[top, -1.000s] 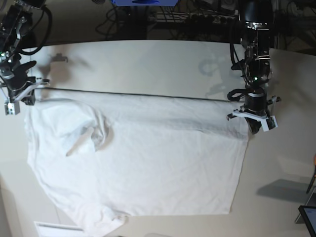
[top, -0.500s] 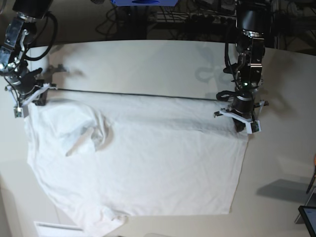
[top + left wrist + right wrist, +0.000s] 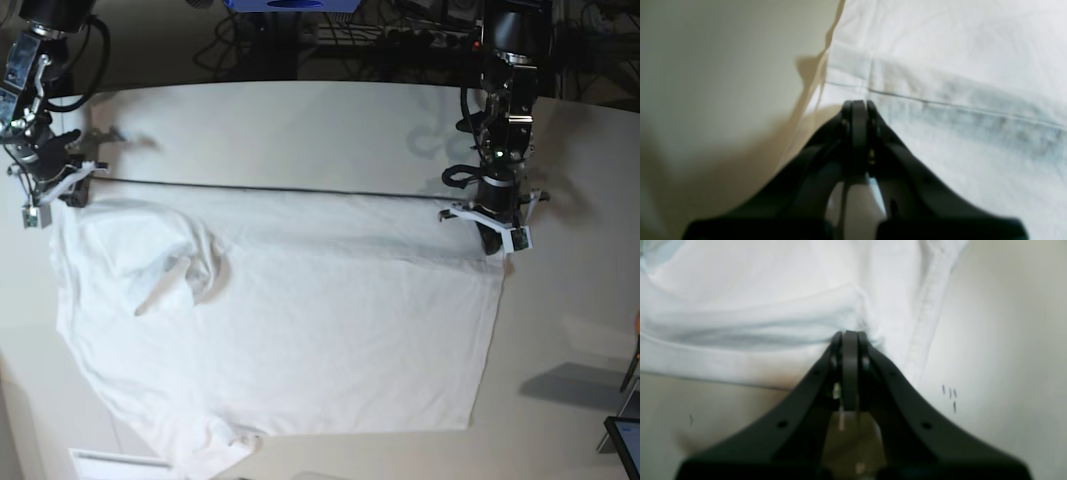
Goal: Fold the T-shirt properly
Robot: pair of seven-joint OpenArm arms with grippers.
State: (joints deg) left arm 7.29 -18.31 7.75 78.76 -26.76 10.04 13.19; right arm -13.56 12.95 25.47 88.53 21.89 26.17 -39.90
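Note:
The white T-shirt (image 3: 300, 330) lies spread on the pale table (image 3: 300, 130), with a sleeve folded over at its left (image 3: 165, 265). My left gripper (image 3: 492, 243) is at the shirt's far right corner, and in the left wrist view it (image 3: 858, 104) is shut on the hemmed edge of the T-shirt (image 3: 957, 83). My right gripper (image 3: 52, 198) is at the far left corner. In the right wrist view it (image 3: 849, 335) is shut on a puckered fold of the T-shirt (image 3: 773, 306), next to a stitched hem.
A dark thin line (image 3: 280, 190) runs across the table just beyond the shirt's far edge. A white strip (image 3: 110, 462) lies at the near left edge. Cables and dark gear (image 3: 400, 35) stand behind the table. A dark object (image 3: 625, 440) sits at the near right.
Both grippers stayed shut on the shirt's far corners and shifted slightly inward and toward the table's far side. The far edge of the shirt lies straighter.

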